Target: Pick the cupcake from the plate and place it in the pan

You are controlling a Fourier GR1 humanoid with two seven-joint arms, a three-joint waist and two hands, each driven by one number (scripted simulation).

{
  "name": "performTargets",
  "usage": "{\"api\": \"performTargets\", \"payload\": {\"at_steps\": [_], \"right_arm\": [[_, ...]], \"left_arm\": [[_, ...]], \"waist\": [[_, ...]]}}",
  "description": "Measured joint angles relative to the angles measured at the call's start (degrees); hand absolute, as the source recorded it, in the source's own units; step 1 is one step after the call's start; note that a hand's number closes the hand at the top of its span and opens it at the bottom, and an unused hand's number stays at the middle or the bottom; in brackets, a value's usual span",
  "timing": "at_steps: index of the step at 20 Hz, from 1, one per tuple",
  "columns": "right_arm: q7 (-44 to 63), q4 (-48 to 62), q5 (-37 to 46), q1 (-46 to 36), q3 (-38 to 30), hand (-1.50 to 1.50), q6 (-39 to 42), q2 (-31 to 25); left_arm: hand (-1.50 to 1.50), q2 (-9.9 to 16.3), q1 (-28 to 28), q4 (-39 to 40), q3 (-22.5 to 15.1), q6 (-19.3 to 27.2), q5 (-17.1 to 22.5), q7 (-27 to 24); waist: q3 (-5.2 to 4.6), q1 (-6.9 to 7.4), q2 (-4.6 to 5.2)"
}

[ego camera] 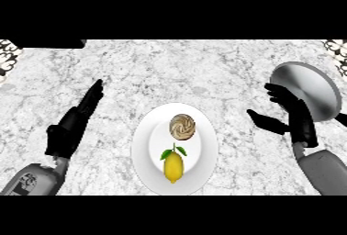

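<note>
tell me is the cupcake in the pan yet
Not yet: the cupcake sits on the white plate above the lemon; the pan holds nothing.

The grey-and-white speckled stone counter (169,69) looks like polished marble. The round white plate (146,151) appears smooth and glazed, and the round silver-grey pan (313,87) shows a brushed metallic sheen. The black right hand (295,120) and black left hand (71,126) look matt, plastic-like.

No words, numbers or brand marks can be read here. The left forearm (30,180) bears a small dark patch near the lower edge, but it is too blurred to tell whether it holds any lettering.
</note>
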Motion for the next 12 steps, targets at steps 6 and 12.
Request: {"api": "performTargets", "payload": {"at_steps": [6, 12], "right_arm": [[12.4, 5.1, 15.5, -0.3, 9.7, -1.5, -15.7, 11.0], [32.8, 7.7, 24.5, -8.2, 16.5, -1.5, -5.9, 11.9]], "left_arm": [[0.0, 0.3, -0.4, 0.6, 0.5, -2.2, 1.3, 2.7], [0.0, 0.0, -0.3, -0.5, 0.6, -2.4, 1.3, 4.8]], "waist": [[0.38, -0.09, -0.69], [0.4, -0.09, -1.13]]}}
